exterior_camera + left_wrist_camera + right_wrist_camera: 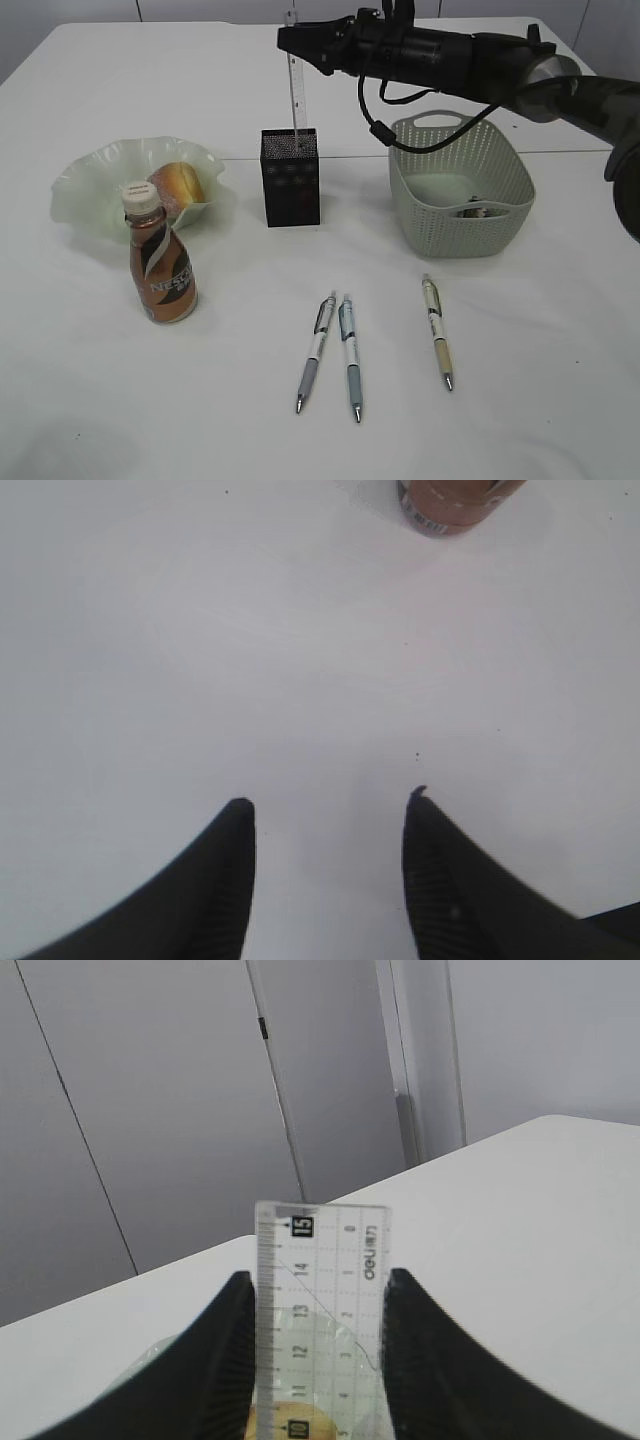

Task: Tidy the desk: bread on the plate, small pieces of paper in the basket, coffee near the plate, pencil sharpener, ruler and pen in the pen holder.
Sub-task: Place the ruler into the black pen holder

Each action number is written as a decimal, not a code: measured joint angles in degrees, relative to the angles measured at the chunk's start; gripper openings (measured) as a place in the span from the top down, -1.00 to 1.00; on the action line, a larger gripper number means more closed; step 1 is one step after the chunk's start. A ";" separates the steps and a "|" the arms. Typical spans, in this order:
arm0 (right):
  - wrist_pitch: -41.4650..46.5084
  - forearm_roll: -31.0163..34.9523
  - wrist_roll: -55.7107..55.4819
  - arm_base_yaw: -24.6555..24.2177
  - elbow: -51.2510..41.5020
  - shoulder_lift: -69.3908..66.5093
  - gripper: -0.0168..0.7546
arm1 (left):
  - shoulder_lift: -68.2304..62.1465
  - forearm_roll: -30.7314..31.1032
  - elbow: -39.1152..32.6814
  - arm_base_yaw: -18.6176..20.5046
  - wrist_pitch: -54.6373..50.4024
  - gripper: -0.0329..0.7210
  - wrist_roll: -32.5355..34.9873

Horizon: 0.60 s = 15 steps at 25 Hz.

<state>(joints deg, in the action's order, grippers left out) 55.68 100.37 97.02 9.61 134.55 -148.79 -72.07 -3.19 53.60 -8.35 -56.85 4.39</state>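
My right gripper (288,40) (318,1275) is shut on the upper end of a clear ruler (295,95) (320,1310). The ruler stands upright with its lower end inside the black mesh pen holder (290,178). A bread roll (178,185) lies on the pale green plate (85,190). The coffee bottle (161,265) stands in front of the plate, and its base shows in the left wrist view (445,505). Three pens (316,352) (350,357) (437,332) lie on the table. My left gripper (328,805) is open over bare table. No pencil sharpener shows.
A grey-green basket (505,165) stands right of the pen holder, with small scraps (478,210) inside. My right arm reaches over the basket's back rim. The white table runs to a far edge before grey wall panels.
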 joint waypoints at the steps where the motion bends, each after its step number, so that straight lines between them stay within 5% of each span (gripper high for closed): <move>1: -0.03 0.00 0.00 0.00 0.00 0.00 0.21 | 0.00 -0.08 0.00 0.00 0.00 -0.02 0.00; 15: -0.71 0.00 0.00 0.00 0.00 0.00 0.09 | 0.00 -0.37 0.00 0.00 0.00 -0.02 0.00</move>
<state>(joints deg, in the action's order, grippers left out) 54.97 100.37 97.02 9.61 134.55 -148.79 -72.07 -3.56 53.60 -8.35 -56.85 4.39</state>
